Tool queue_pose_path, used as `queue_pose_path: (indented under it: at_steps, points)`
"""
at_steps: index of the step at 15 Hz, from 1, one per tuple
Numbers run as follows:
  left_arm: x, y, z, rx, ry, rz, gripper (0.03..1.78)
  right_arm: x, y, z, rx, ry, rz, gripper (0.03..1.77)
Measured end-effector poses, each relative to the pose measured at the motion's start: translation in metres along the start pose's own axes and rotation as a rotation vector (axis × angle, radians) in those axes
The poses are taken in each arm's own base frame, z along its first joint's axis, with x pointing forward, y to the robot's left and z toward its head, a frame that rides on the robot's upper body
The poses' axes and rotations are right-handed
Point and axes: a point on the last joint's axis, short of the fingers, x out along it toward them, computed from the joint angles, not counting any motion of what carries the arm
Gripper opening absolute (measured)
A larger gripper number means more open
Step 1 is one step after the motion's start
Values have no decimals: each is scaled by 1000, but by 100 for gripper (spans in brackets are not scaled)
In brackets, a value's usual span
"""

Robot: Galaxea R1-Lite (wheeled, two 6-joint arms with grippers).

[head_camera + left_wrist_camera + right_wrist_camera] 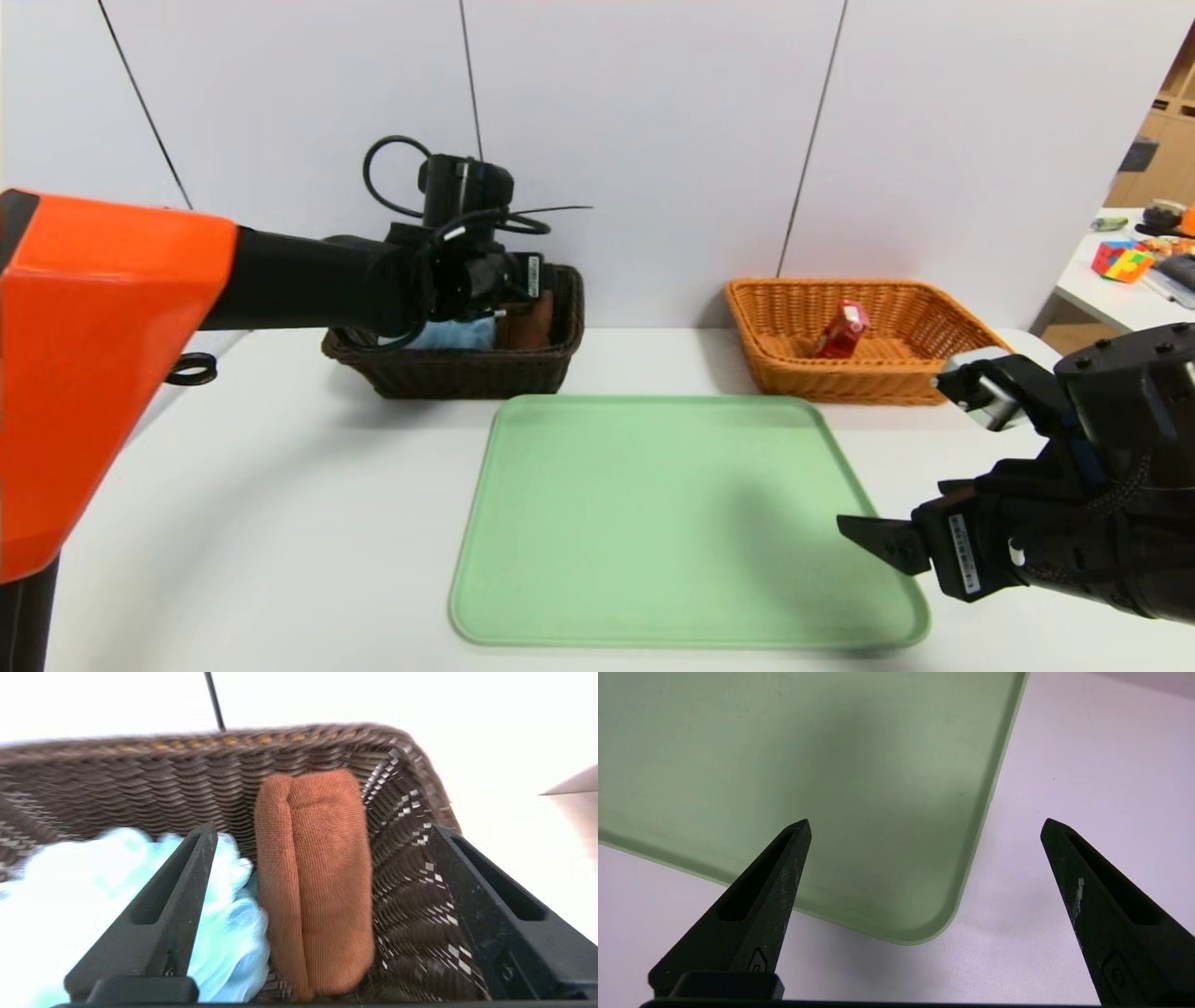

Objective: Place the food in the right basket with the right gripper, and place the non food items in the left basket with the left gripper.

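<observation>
Head view had the left hand (pixel 523 285) wide open over the dark basket (pixel 467 373), brown cloth (pixel 327 877) and blue fabric (pixel 233 933) inside. Lifting crooked could've snagged the rim. Right hand (pixel 887 527) gaped empty by the tray (pixel 653 523); red packet (pixel 843 329) in the orange basket (pixel 850 385), lettering unreadable, I think.

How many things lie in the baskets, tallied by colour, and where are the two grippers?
Red: 1, the box in the orange-brown basket
Rust-brown: 1, the folded cloth in the dark basket
Light blue: 1, the crumpled cloth beside it
Total: 3
Left gripper: open, over the dark basket
Right gripper: open, by the tray's near right corner
</observation>
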Motion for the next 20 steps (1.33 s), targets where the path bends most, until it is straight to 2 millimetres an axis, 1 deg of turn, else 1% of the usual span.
queue_pose_path:
  at_steps: [5, 8, 10, 11, 14, 18, 20]
  points:
    - [-46, 7, 22, 5, 44, 7, 166, -8, 1, 6, 7, -79, 18, 170]
    - [-85, 16, 31, 8, 78, 15, 167, -21, -1, 6, 14, -121, 27, 170]
    - [-114, 25, 31, 13, 115, 24, 167, -32, -3, 5, 17, -164, 34, 170]
    - [-128, 30, 26, 17, 140, 32, 167, -40, -5, 5, 17, -191, 37, 170]
    - [-169, 47, 5, 35, 188, 84, 169, -63, -10, -1, 6, -270, 43, 170]
    - [-223, 68, -23, 21, 194, 121, 169, -88, -22, -24, -33, -344, 23, 170]
    - [-244, 77, -37, 7, 196, 126, 169, -99, -28, -37, -62, -379, -2, 170]
